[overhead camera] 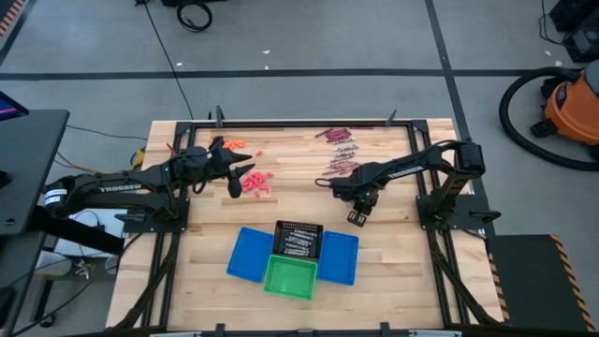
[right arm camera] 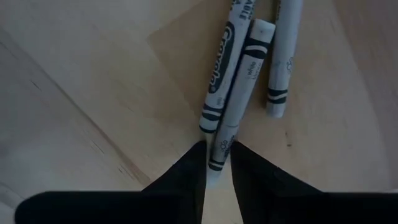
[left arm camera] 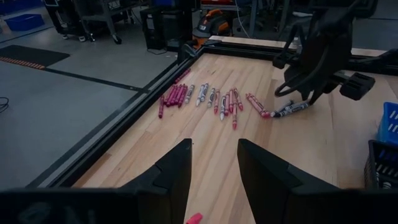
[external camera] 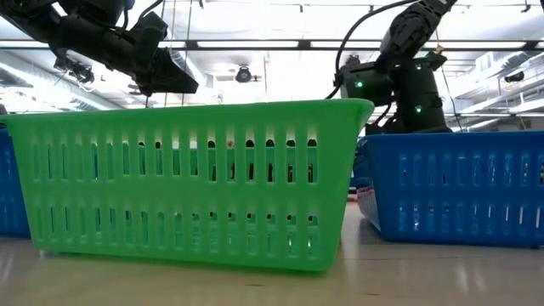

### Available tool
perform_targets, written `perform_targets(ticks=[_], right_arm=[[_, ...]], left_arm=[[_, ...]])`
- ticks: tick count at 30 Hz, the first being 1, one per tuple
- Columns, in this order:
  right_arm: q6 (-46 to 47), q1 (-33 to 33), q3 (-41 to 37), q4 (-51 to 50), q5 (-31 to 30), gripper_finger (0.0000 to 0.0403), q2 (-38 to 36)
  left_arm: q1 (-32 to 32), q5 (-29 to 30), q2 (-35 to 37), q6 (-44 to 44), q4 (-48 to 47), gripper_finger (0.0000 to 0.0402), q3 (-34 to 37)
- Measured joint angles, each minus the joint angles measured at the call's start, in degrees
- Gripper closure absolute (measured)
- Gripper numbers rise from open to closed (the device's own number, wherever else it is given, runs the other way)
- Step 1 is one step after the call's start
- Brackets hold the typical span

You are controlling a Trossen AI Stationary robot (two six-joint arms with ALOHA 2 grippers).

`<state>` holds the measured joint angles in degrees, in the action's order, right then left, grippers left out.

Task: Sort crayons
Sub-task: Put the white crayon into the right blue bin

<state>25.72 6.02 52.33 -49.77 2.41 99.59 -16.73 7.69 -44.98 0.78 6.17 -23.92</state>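
Observation:
Maroon and silvery-grey crayons (overhead camera: pixel 339 150) lie flat in loose rows at the far right of the table. Short pink and orange pieces lie at the far left. My right gripper (overhead camera: pixel 346 190) points straight down over the near end of the right-hand rows. In its wrist view three grey crayons lie side by side, and the gripper (right arm camera: pixel 217 163) is closing on the middle grey crayon (right arm camera: pixel 239 93). My left gripper (left arm camera: pixel 214 168) hangs open above the short pink pieces, nothing between its fingers. My right gripper is closing on the middle grey crayon at its end (right arm camera: pixel 219 144) with its two fingers. The fingers come from above, pointing down, one on each long side, only at that end. The crayon lies flat on the table beside its two neighbours.
Near the front middle stand a black basket (overhead camera: pixel 299 227) with grey crayons in it, a blue basket (overhead camera: pixel 245 255) on its left, another blue one (overhead camera: pixel 341 258) on its right, and a green basket (overhead camera: pixel 290 278) in front. A dark frame rims the table.

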Motion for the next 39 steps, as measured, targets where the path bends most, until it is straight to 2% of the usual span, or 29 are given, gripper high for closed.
perform_targets(ticks=[12,21,26,33,39], right_arm=[[-0.2,-0.1,2.2,-2.4,-1.2,0.0391,0.5],[-0.8,0.0,5.2,-6.2,-2.8,0.0394,0.8],[-1.0,-0.4,9.3,-10.3,-0.5,0.0395,0.8],[-1.3,-4.5,17.8,-12.0,4.7,0.0394,0.7],[1.7,-9.2,24.9,-12.9,4.9,0.0394,0.6]], left_arm=[[0.0,0.0,0.0,-0.2,0.0,0.026,0.0],[0.0,0.0,0.0,-0.1,-0.1,0.026,0.0],[0.0,0.0,0.0,-0.1,-0.1,0.026,0.0],[0.0,0.0,0.0,0.2,-0.2,0.026,0.0],[0.0,0.0,0.0,0.1,-0.3,0.026,0.0]])
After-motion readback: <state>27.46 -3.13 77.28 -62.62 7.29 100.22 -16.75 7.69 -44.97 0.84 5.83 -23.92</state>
